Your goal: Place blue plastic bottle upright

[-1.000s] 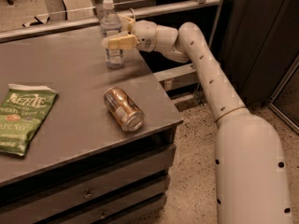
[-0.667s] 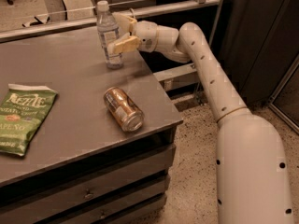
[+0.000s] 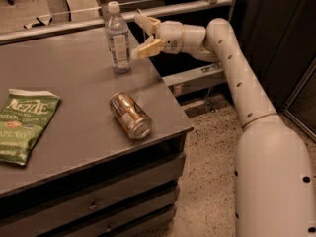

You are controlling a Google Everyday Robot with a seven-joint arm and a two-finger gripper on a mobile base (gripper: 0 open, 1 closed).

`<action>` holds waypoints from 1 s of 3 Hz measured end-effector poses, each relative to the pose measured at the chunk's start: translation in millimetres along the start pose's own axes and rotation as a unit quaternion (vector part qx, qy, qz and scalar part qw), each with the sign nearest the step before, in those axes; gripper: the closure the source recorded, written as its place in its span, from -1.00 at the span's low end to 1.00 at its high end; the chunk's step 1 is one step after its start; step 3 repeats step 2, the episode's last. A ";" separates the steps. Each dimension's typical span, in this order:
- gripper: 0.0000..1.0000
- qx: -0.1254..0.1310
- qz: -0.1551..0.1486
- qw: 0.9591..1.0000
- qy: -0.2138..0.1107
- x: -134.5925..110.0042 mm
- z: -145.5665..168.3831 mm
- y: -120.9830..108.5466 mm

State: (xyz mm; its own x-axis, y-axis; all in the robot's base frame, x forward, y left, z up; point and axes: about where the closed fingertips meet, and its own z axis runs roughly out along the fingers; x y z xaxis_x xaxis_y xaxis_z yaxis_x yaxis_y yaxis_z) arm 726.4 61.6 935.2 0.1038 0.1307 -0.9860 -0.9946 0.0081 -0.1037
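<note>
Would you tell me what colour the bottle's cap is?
White cap, camera view; the open claw is beside the bottle.

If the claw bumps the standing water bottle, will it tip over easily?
Probably yes: the blue plastic bottle is tall and narrow on a small base. Its clear body suggests thin, light plastic that may slide easily. The open claw sits just to its right.

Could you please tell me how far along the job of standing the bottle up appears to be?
Done: the blue plastic bottle stands upright, cap up, on the table. In hand: nothing; the gripper is open just right of the bottle, its lower fingertip very near it. Left: probably only pulling the arm clear without nudging it. The can lies on its side nearer the table's front edge.
</note>
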 end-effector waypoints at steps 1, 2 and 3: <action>-1.00 0.012 -0.025 0.999 0.046 -5.8 -51.8 -1.6; -1.00 0.011 -0.030 0.998 0.051 -8.0 -57.1 -1.4; -1.00 0.011 -0.030 0.998 0.051 -8.0 -57.1 -1.4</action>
